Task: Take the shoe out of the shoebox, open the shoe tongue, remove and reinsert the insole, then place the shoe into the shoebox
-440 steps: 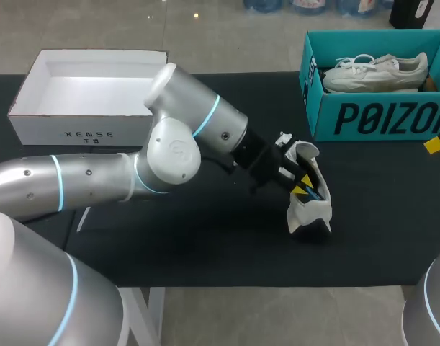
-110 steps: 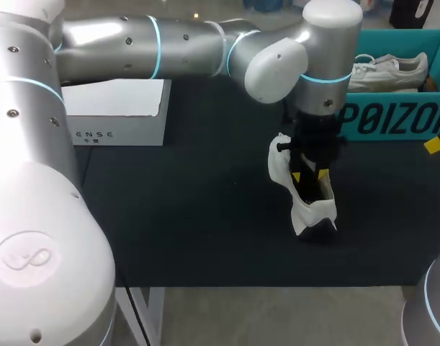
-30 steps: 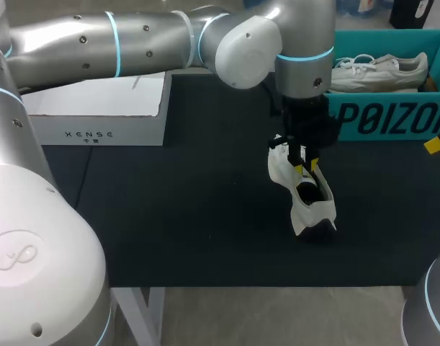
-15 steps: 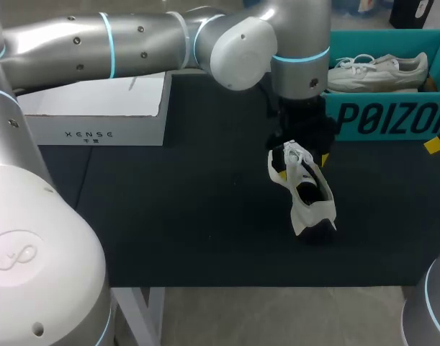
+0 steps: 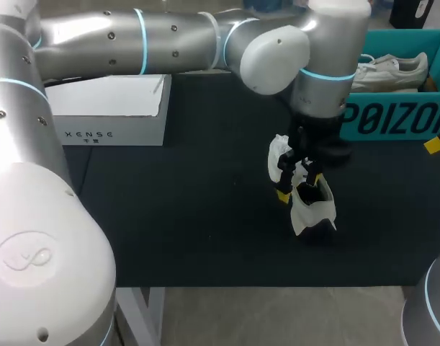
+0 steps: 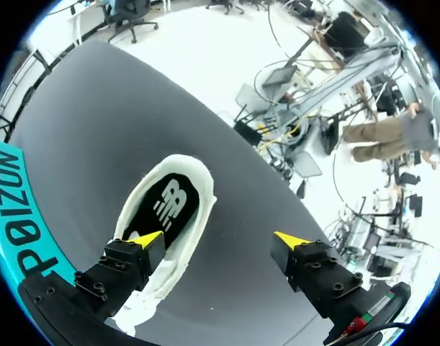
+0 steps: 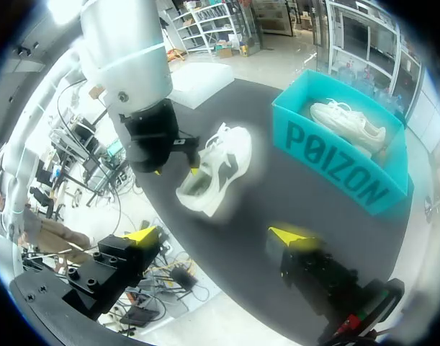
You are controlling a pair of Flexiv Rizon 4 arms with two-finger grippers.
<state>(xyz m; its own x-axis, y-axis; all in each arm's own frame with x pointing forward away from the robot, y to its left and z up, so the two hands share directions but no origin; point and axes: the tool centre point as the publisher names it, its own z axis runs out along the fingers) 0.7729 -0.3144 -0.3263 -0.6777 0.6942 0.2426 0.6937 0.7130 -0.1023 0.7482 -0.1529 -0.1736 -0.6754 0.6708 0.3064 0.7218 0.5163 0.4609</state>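
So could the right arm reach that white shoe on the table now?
Probably not cleanly: the table between looks free, but the left arm's fingers straddle one side of the shoe from above.

Table [image 5: 176, 231] covered in black cloth, matte surface, soft even light, straight front edge

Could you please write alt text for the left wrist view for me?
The open left gripper hangs above a white shoe on the dark table, one finger over its edge, black insole showing. A teal shoebox stands beside.
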